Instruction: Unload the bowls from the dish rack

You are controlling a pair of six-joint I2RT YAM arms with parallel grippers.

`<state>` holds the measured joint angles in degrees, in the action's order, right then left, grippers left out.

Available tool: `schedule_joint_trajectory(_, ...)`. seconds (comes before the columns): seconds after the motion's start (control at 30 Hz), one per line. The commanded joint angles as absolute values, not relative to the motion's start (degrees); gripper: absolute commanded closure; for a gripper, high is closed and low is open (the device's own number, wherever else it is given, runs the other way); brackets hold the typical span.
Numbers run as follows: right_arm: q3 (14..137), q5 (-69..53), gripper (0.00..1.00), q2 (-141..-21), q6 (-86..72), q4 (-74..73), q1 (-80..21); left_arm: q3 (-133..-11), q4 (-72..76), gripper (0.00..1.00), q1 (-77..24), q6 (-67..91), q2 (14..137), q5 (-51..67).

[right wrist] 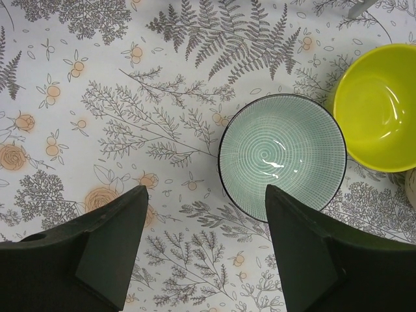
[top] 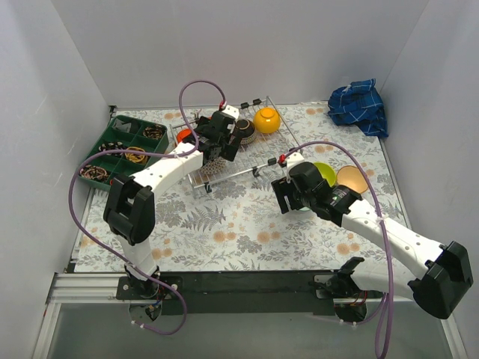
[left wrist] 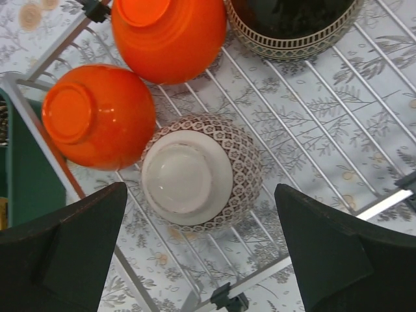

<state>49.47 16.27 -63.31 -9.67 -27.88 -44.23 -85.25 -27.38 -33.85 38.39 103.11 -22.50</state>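
**A:** Item one, the dish rack point(left wrist: 325, 110). Where is it, and what's in it?

**B:** Far middle of the table, on the floral tablecloth point(right wrist: 130, 97), just right of the green compartment tray point(top: 123, 149). Five bowls are in it:
- a patterned bowl point(left wrist: 201, 172), upside down near the rack's near corner
- an orange bowl point(left wrist: 97, 117), upside down just beside it, perhaps touching
- a second orange one point(left wrist: 169, 36) beyond
- a dark bowl point(left wrist: 292, 26) with a banded rim
- a yellow bowl point(top: 266, 120) at the far end

**A:** Item two, the left gripper point(left wrist: 200, 214)?

**B:** Fingers spread as wide as I'd expect them to go, holding nothing. It hangs over the rack, looking down at a slant. The patterned bowl sits between the two fingers and a little ahead of them, foot ring facing up.

**A:** Any long axis to line up with?

**B:** None, it's round. My guess is that the move needs a straight drop with a slight push forward, so the fingers come down on either side of the bowl. The orange neighbour is close to the left-hand finger, so that's the tight side.

**A:** Item three, the right gripper point(right wrist: 205, 195)?

**B:** Also parted and empty. It's off the rack, over open tablecloth, above a teal bowl point(right wrist: 281, 156) standing upright. A lime bowl point(right wrist: 380, 107) is just beyond that, and a peach bowl point(top: 352, 179) next along. Those three are out of the rack.

**A:** Nearer arm for the patterned bowl?

**B:** The left, clearly. The right is well apart from it.
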Motion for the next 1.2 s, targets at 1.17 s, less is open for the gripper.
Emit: schedule_joint_trajectory(1.17,43.9,17.9,0.2,-59.5,-10.2,-24.9,-44.0,-96.4,-37.8,0.02,-42.2,36.6,122.5,-50.6)
